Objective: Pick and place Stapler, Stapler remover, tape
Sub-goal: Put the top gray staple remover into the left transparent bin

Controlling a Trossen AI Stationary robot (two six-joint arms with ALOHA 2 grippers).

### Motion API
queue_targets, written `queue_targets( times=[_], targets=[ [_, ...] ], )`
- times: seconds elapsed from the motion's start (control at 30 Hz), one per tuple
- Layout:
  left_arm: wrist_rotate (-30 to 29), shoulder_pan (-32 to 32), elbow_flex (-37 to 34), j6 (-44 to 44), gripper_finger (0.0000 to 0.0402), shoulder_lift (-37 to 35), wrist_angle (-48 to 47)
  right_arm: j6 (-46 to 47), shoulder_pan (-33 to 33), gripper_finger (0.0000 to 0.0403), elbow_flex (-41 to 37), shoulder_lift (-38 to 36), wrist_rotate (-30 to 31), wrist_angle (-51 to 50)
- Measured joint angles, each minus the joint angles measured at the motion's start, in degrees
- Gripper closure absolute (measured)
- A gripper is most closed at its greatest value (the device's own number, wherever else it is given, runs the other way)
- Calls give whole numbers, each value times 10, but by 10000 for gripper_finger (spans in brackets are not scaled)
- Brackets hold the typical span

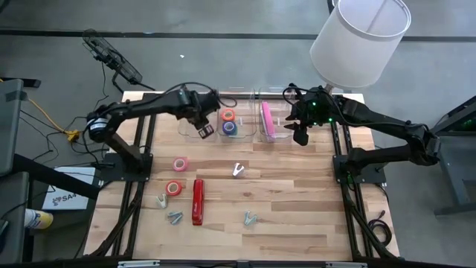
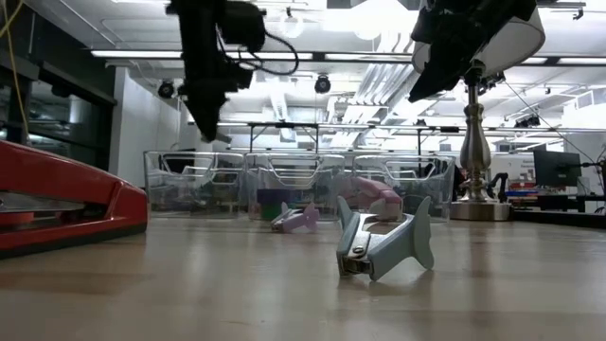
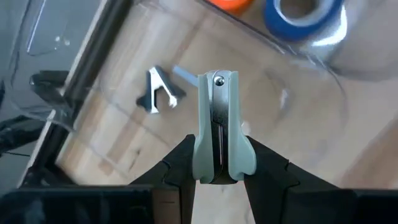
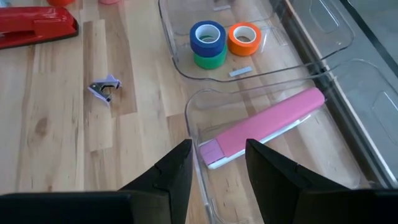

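High view: left gripper [image 1: 201,128] hangs over the left clear bin [image 1: 187,131] at the table's far edge, carrying something small; the drop-off step looks in hand. Right gripper [image 1: 300,134] waits above the right bin [image 1: 279,139], which holds a pink stapler [image 1: 267,121]. Middle bin [image 1: 239,136] has stacked tape rolls [image 1: 228,121]. Still on the table: two pink-red rolls [image 1: 177,176], red stapler [image 1: 198,200], several staple removers [image 1: 238,170]. Low view: a grey-green remover [image 2: 383,246] sits close, hinge end toward the camera; red stapler at the left edge; both arms hang high over the bins. Left wrist view: fingers [image 3: 176,163] clenched on a pale green staple remover [image 3: 217,127], metal spine up, above the bin floor where another remover [image 3: 157,91] lies. Next move likely needs lowering, then letting go inside the walls. Right wrist view: fingers [image 4: 178,163] parted, nothing held, straddling the bin's near wall above the pink stapler; blue, green and orange rolls sit next door.
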Motion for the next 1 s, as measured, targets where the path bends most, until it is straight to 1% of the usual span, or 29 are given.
queue_targets(
  times=[0.2, 0.37, 0.53, 0.63, 0.87, 1.0],
  targets=[
    [39, 52, 0, -3, 298, 29, 25, 2, 0, 263, 0, 0, 0, 1],
    [54, 89, 0, -3, 298, 64, 30, 2, 0, 263, 0, 0, 0, 1],
    [121, 127, 0, -13, 298, 107, 26, 4, 0, 263, 0, 0, 0, 1],
    [146, 143, 0, -34, 298, 126, 18, 4, 0, 263, 0, 0, 0, 1],
    [156, 167, 0, -96, 298, 158, 9, 4, 0, 263, 0, 0, 2, 1],
    [155, 168, 0, -124, 298, 167, 9, 4, 0, 263, 0, 0, 4, 1]
  ],
)
